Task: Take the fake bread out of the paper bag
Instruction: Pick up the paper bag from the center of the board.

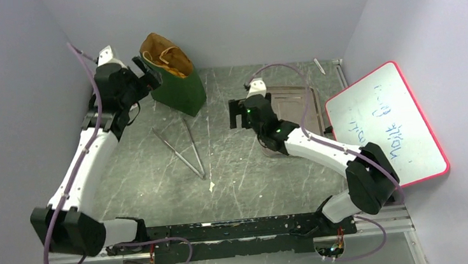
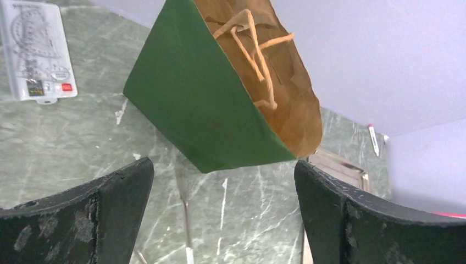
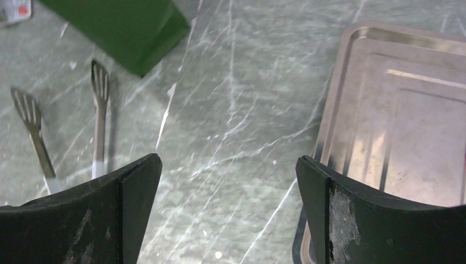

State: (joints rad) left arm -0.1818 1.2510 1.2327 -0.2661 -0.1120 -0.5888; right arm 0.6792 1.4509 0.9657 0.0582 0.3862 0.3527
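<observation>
The dark green paper bag [image 1: 179, 84] stands at the back left of the table, leaning, with its brown inside and tan cord handles [image 2: 255, 49] showing. The fake bread is hidden inside it; only a golden patch shows at the mouth in the top view. My left gripper [image 1: 149, 72] hovers just left of the bag's upper edge, open and empty; in the left wrist view [image 2: 222, 170] the bag [image 2: 192, 104] lies just beyond its fingertips. My right gripper [image 1: 237, 114] is open and empty over bare table between bag and tray, and the right wrist view [image 3: 228, 165] shows the bag's corner [image 3: 132, 33].
A flat metal tray [image 1: 296, 101] lies right of the right gripper [image 3: 401, 110]. Metal tongs [image 1: 185, 150] lie in front of the bag [image 3: 99, 110]. A red-rimmed whiteboard [image 1: 384, 125] leans at the right wall. A marker [image 1: 319, 66] lies at the back. A clear ruler set [image 2: 38, 52] sits left of the bag.
</observation>
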